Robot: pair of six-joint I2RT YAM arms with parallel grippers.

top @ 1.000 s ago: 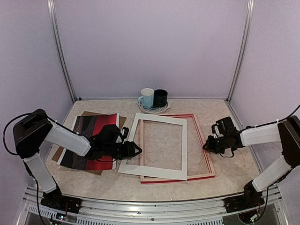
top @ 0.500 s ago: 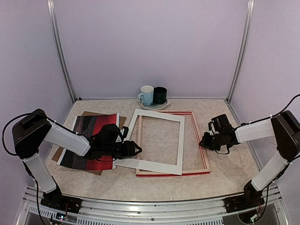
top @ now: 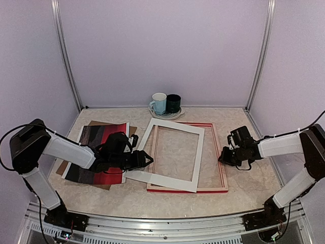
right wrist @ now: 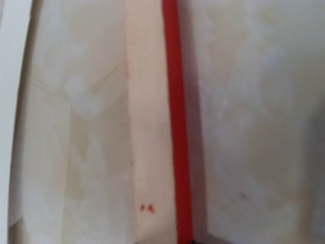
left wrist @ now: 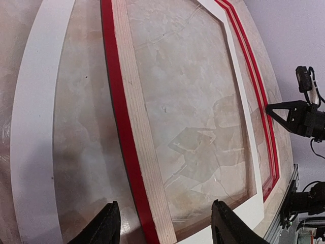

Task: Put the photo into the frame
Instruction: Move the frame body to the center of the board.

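Nearest us lies the frame [top: 188,189], flat on the table [top: 244,188], with bare marble showing through its opening, so nothing sits in it yet. We judge it stiff and light, best taken by a thin rail. The white mat [top: 162,180] rests askew across it, its left side hanging off the frame.

The right gripper [top: 222,156] has its jaws drawn nearly together at the frame's right rail, and we judge that they pinch its outer edge. The left gripper [top: 147,161] hovers low by the mat's left side with its fingers spread and nothing between them.

The photo [top: 99,138] lies face up at the left, well apart from the frame, on the brown backing board [top: 61,168] and partly under the left arm. We expect it to be light, thin and floppy, and awkward to pinch while flat. An edge or corner overhanging the board looks the best hold.

At the far edge a pale mug [top: 159,105] and a dark cup [top: 173,104] stand touching on a white dish [top: 165,116]. We cannot tell what they hold.
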